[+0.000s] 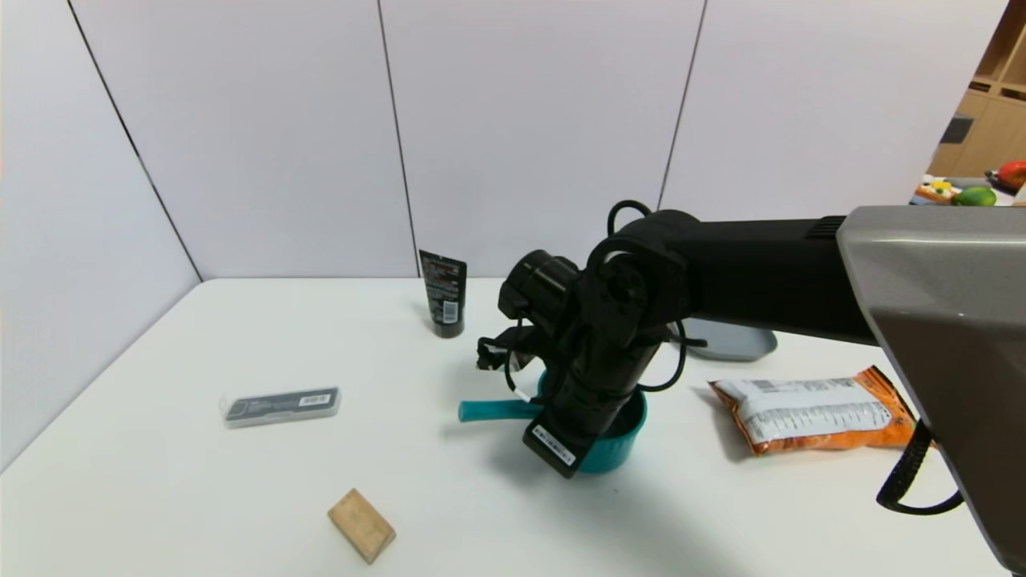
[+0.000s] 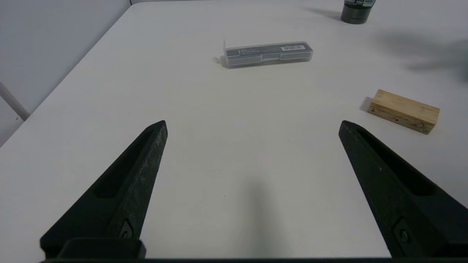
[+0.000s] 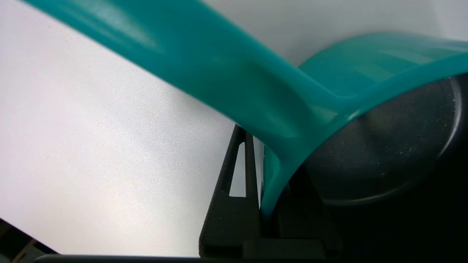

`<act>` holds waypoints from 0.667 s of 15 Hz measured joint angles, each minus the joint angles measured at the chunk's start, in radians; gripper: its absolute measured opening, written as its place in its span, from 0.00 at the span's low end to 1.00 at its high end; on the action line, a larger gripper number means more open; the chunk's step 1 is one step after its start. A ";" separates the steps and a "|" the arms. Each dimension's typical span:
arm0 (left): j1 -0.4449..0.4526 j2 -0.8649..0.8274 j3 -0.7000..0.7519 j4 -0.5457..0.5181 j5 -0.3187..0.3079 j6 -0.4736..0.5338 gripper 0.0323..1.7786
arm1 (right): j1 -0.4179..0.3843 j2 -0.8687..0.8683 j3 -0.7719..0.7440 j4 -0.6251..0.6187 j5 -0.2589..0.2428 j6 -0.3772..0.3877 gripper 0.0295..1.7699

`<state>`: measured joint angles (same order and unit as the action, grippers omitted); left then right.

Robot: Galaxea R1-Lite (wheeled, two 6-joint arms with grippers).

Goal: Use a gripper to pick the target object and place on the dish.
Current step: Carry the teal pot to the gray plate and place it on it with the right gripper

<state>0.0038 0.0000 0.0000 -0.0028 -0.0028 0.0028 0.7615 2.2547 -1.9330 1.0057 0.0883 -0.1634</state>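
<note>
The right arm (image 1: 641, 320) is blocking most of the saucepan (image 1: 617, 449) and the far part of the dish (image 1: 733, 340) in the head view, its fingertips lying out of sight. In the left wrist view, the frame edge is cutting off the black tube (image 2: 356, 11) above its cap. Print on the snack bag (image 1: 817, 413) is proving too small to read.

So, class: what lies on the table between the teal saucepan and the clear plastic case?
Only bare white table lies between the saucepan and the case, as the head view shows.
</note>
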 joint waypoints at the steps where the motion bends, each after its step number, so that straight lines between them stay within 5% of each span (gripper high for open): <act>1: 0.003 0.000 0.000 0.000 0.000 0.000 0.95 | 0.001 0.000 0.001 -0.001 -0.002 0.000 0.06; 7: 0.002 0.000 0.000 0.000 0.000 0.000 0.95 | 0.000 -0.020 -0.003 -0.006 -0.009 0.001 0.06; 10: 0.001 0.000 0.000 0.000 0.000 0.000 0.95 | -0.013 -0.051 -0.012 -0.092 -0.086 0.004 0.06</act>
<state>0.0053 0.0000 0.0000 -0.0023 -0.0032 0.0032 0.7485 2.2038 -1.9453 0.9136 0.0019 -0.1591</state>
